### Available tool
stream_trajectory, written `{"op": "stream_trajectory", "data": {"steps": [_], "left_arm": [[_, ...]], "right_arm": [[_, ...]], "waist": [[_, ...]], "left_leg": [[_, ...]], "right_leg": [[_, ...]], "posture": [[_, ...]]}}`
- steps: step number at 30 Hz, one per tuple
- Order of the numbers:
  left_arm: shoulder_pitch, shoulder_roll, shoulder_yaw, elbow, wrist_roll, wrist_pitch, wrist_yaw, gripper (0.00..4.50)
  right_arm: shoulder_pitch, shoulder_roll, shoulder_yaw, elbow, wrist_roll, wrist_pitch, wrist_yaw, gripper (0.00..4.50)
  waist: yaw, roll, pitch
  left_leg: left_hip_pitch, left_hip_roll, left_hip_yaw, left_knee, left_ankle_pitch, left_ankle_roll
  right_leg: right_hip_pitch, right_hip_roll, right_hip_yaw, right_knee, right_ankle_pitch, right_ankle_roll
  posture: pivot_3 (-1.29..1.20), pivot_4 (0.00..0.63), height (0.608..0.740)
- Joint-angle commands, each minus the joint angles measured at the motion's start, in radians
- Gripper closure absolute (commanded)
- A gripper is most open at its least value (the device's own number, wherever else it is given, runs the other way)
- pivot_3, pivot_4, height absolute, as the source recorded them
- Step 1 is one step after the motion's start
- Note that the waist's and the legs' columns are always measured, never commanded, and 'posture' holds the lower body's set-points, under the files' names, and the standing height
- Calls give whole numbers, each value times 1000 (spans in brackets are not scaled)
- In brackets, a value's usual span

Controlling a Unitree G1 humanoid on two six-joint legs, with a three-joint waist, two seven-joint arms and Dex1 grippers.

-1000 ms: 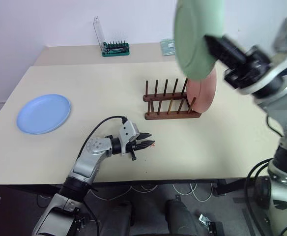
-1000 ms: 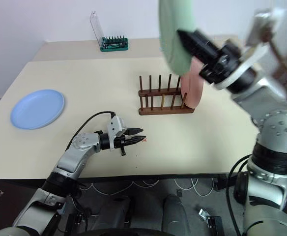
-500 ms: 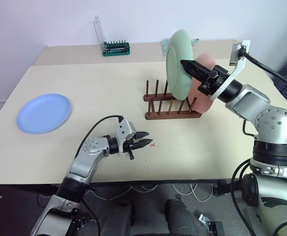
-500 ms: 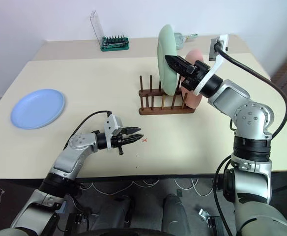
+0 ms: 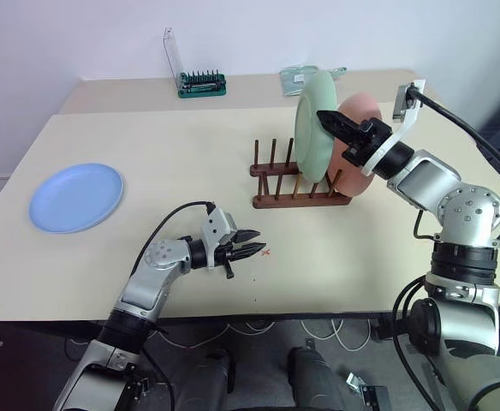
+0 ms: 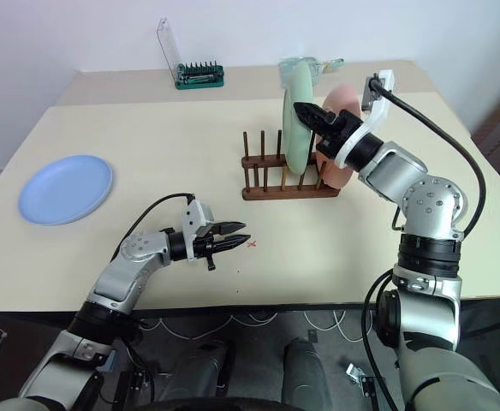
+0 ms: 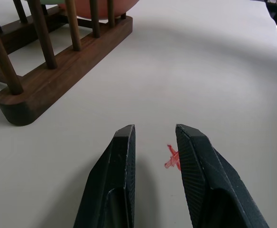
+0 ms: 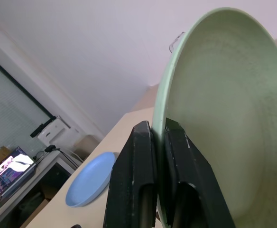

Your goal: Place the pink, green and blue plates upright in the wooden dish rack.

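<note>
- The right gripper (image 5: 325,116) pinches the rim of the green plate (image 5: 312,127), one finger on each face, holding it upright over the wooden dish rack (image 5: 294,183).
- The plate's lower edge sits among the pegs, just beside the pink plate (image 5: 357,141), which already stands at the rack's right end.
- To finish well, the plate should probably settle fully into the slot, its bottom edge resting on both rails, before the grip loosens.
- A straight, slow withdrawal would likely avoid tipping it into the pink plate.
- The left gripper (image 7: 152,142) hovers low over the table (image 5: 190,145), jaws slightly apart and empty.
- The blue plate (image 5: 75,197) lies flat at the table's left, well apart from the rack.
</note>
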Motion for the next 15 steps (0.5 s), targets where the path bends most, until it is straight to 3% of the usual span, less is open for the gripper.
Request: {"op": "stream_trajectory", "data": {"steps": [1,6,15], "left_arm": [[-5,1,8,-40,-7,-2,-1,3154],[-3,3,9,-43,-7,1,2,3154],[0,9,23,-49,-11,4,21,3154]], "right_arm": [[-39,10,-21,-18,0,-4,-1,2959],[-48,12,-14,-37,-24,-14,-4,454],[-74,-166,186,-248,-398,-154,73,454]], "waist": [[0,0,0],[0,0,0],[0,0,0]], "left_leg": [[0,0,0,0,0,0],[0,0,0,0,0,0],[0,0,1,0,0,0]], "right_leg": [[0,0,0,0,0,0],[0,0,0,0,0,0],[-1,0,0,0,0,0]], "posture": [[0,150,740],[0,150,740],[0,150,740]]}}
